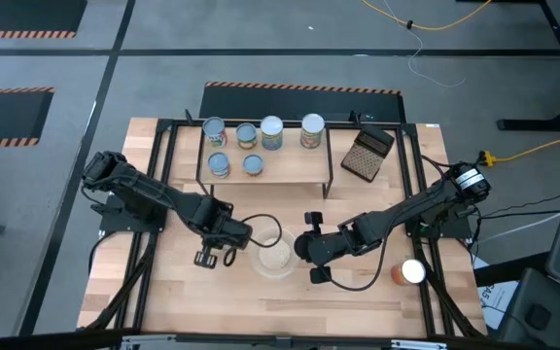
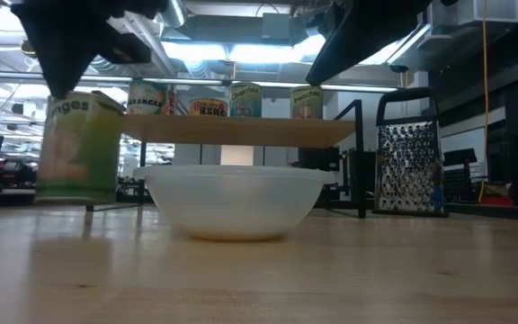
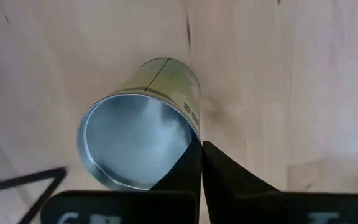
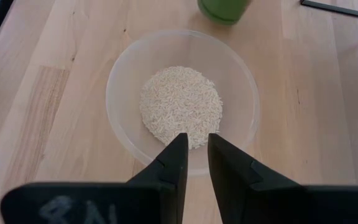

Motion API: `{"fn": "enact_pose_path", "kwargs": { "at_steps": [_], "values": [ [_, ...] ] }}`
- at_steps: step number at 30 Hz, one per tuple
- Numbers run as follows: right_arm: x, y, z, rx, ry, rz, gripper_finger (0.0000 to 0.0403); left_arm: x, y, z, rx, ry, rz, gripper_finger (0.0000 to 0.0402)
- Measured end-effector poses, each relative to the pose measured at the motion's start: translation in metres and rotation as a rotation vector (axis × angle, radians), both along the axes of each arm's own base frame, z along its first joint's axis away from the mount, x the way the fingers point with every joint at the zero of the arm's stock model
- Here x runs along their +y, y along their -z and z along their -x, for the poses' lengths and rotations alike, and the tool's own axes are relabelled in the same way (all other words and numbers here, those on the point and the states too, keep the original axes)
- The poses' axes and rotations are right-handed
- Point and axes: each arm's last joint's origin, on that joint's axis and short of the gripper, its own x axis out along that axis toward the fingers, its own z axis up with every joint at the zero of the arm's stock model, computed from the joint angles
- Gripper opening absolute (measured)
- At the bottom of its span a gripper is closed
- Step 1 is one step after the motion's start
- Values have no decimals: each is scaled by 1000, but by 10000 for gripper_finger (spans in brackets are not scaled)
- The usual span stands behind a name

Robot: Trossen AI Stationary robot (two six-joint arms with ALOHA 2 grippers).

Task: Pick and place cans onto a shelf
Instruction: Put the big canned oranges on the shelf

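Observation:
A green-yellow labelled can (image 3: 143, 134) with a silver top hangs in the air from my left gripper; it also shows at the left of the low view (image 2: 79, 148). My left gripper (image 3: 201, 147) is shut on the can's rim and hides the can in the high view (image 1: 217, 251). My right gripper (image 4: 194, 144) is part open and empty, above the near rim of the glass bowl (image 4: 182, 102). Several cans (image 1: 261, 136) stand on the light-wood shelf (image 1: 295, 167). One orange-labelled can (image 1: 411, 272) stands on the table at the right. My left gripper's shut fingertips (image 3: 191, 155) point down over the can's top rim (image 3: 188, 127). They hold it. The can is held up off the table.
The clear bowl of pale grains (image 1: 275, 253) sits between the two grippers. A dark grater (image 1: 367, 154) leans at the shelf's right end. Black frame rails (image 1: 154, 194) run along the table's left and right sides. Bare wood lies along the near edge.

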Motion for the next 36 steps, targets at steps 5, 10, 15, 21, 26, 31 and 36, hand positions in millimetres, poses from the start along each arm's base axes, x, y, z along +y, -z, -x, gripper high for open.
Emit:
{"fn": "enact_pose_path", "kwargs": {
  "at_steps": [5,10,15,21,26,31,36],
  "values": [
    [0,0,0,0,0,0,67,10,-12,-6,-34,50,-14,0],
    [0,0,0,0,0,0,67,21,-39,-16,-122,77,-54,0],
    [0,0,0,0,0,0,67,34,-69,-25,-234,99,-87,0],
    [0,0,0,0,1,0,67,54,-102,-31,-352,115,-158,0],
    [0,0,0,0,1,0,67,72,-120,-33,-409,122,-228,0],
    [0,0,0,0,1,0,67,92,-127,-35,-436,102,-282,0],
    [0,0,0,0,-11,11,67,111,-128,-37,-453,62,-303,0]
  ]
}}
